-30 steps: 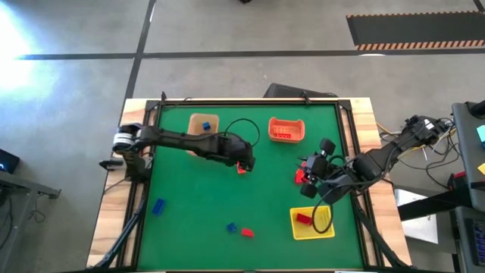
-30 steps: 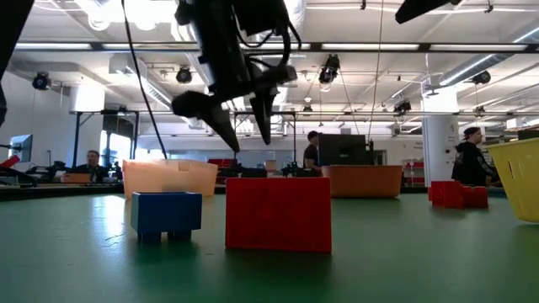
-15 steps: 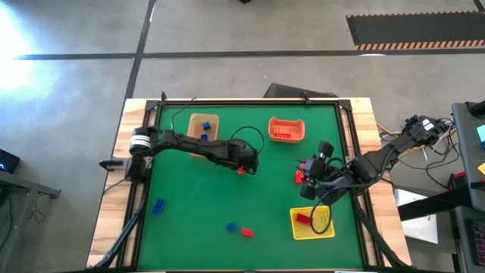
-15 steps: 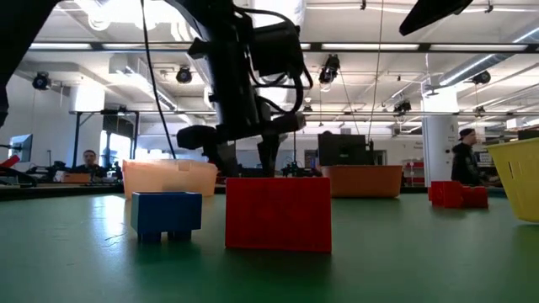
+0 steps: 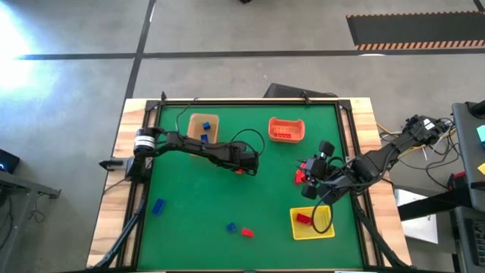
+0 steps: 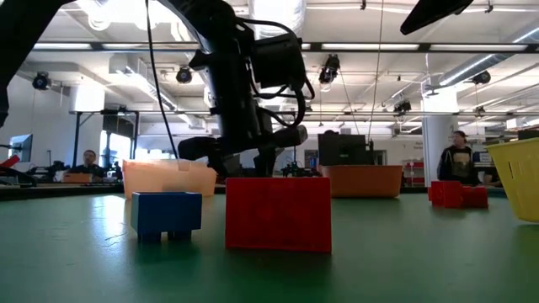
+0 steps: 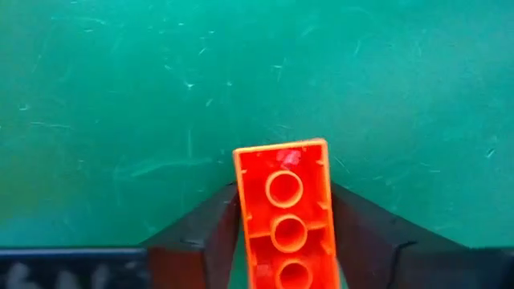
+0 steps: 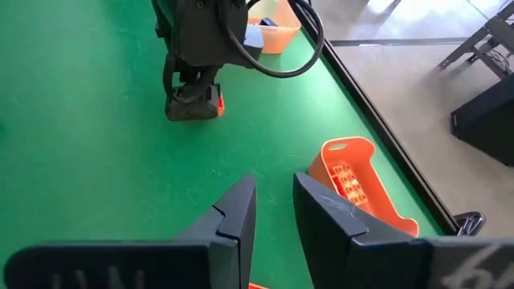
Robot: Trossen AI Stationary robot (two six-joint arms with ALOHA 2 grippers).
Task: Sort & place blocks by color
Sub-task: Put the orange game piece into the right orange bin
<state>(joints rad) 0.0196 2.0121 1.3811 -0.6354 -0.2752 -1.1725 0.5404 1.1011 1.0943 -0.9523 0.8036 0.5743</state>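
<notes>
Left wrist view: left gripper (image 7: 283, 241) jaws clasp orange block (image 7: 283, 209) across its width, long axis forward.

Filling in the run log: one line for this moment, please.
left gripper: down at table centre, around small orange studded plastic brick | right gripper: nearly closed, empty, waiting by yellow bin

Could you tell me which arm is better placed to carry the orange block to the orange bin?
The left. The left gripper is down at mid-table with its fingers on both sides of the orange block, and the orange bin is close by. The right gripper is empty, near the red blocks.
</notes>
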